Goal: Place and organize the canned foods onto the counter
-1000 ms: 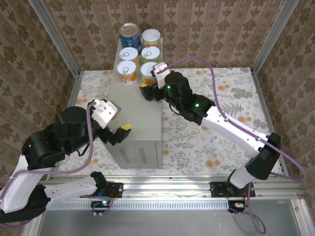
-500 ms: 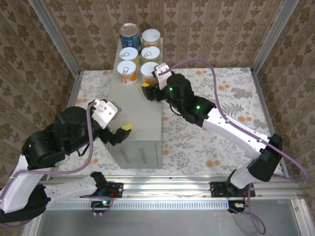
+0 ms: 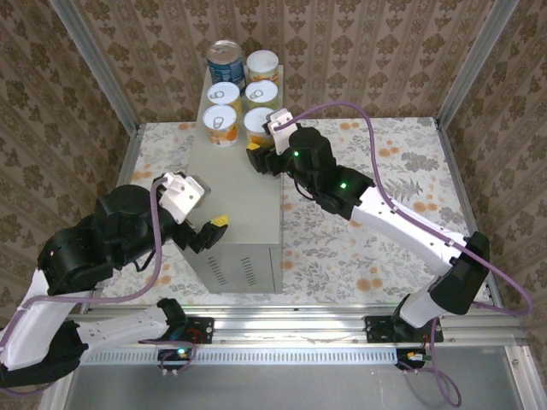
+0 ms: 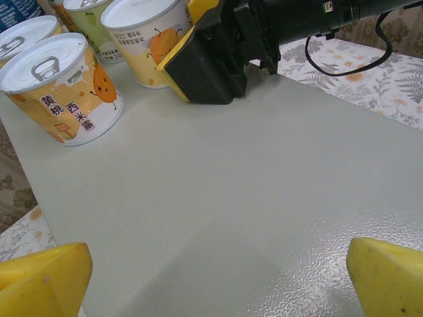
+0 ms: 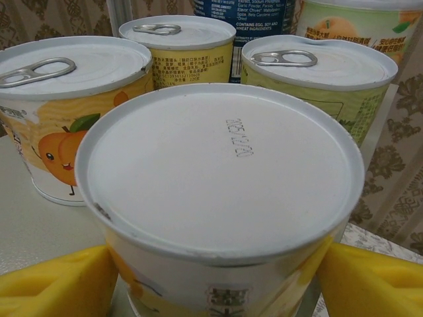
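1. At the far end of the counter (image 3: pixel 239 192), seen from above, the canned foods (image 3: pixel 242 92) stand upright in two columns of three. The blue-labelled tin (image 3: pixel 225 58) holds the far left corner, and the five smaller tins sit beside and in front of it.
2. Same view: the right gripper (image 3: pixel 261 141) is at the plain-lidded tin (image 3: pixel 256 120), the nearest one by the counter's right edge. The left gripper (image 3: pixel 211 229) hangs over the near left part of the counter top, well apart from the tins, with its jaws spread wide.
3. Left wrist view: the yellow fingertips (image 4: pixel 43 281) sit in the two bottom corners with only bare counter top (image 4: pixel 264 185) between them. A pull-tab tin (image 4: pixel 63 89) stands by the left edge. Just beside it is the plain-lidded tin (image 4: pixel 142 33), with a black-and-yellow finger of the right gripper (image 4: pixel 205 59) alongside its wall.
4. Right wrist view: the plain-lidded tin (image 5: pixel 218 185) stands upright between the right gripper's yellow pads (image 5: pixel 56 281), one low on each side and close to its wall. I cannot tell whether they press on it. Three tab-topped tins stand behind it, with the blue-labelled tin (image 5: pixel 244 13) beyond them.
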Robot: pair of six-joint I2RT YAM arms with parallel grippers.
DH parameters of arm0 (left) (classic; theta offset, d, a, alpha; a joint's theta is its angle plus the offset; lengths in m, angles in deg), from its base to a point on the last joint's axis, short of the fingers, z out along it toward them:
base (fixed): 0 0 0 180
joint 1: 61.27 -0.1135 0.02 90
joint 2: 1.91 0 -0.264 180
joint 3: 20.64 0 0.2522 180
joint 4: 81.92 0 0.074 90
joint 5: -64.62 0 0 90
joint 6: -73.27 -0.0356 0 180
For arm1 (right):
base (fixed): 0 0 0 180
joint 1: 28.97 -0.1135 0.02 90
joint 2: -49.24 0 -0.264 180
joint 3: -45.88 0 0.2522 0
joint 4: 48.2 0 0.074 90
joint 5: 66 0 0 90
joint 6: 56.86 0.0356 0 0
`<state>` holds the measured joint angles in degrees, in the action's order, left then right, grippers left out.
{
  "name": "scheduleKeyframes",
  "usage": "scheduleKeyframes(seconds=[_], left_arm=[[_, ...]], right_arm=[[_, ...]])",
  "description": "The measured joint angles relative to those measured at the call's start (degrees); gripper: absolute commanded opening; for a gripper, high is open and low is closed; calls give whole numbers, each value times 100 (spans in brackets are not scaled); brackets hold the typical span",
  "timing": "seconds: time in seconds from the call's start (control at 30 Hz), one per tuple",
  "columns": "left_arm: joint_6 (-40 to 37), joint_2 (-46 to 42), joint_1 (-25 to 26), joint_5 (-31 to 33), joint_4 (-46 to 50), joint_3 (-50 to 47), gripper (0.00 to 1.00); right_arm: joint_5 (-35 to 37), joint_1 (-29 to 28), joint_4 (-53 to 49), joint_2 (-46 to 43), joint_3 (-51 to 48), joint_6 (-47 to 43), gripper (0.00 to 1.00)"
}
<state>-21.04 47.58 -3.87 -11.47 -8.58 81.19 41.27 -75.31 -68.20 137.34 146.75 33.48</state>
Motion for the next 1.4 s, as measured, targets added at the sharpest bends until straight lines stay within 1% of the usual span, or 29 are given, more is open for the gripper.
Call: scheduleKeyframes(seconds=[0.6,0.67,0.93,1.0,1.2,1.4], left_arm=[[2,-61,-13,0,0,-35,100],[0,-61,-13,-2,0,-35,100],[2,-59,-20,-7,0,-35,100],[2,-50,-20,-15,0,-35,100],[2,28,-35,-17,-4,-35,100],[2,92,-52,-17,-90,-35,100]], right_arm=[[-68,35,7,181,179,0,79],[-83,37,4,181,179,0,82],[-101,46,-20,151,177,-4,98],[-98,46,-70,94,153,-22,100],[-42,48,-332,-479,-247,-11,100],[236,164,-667,-1491,-791,142,100]])
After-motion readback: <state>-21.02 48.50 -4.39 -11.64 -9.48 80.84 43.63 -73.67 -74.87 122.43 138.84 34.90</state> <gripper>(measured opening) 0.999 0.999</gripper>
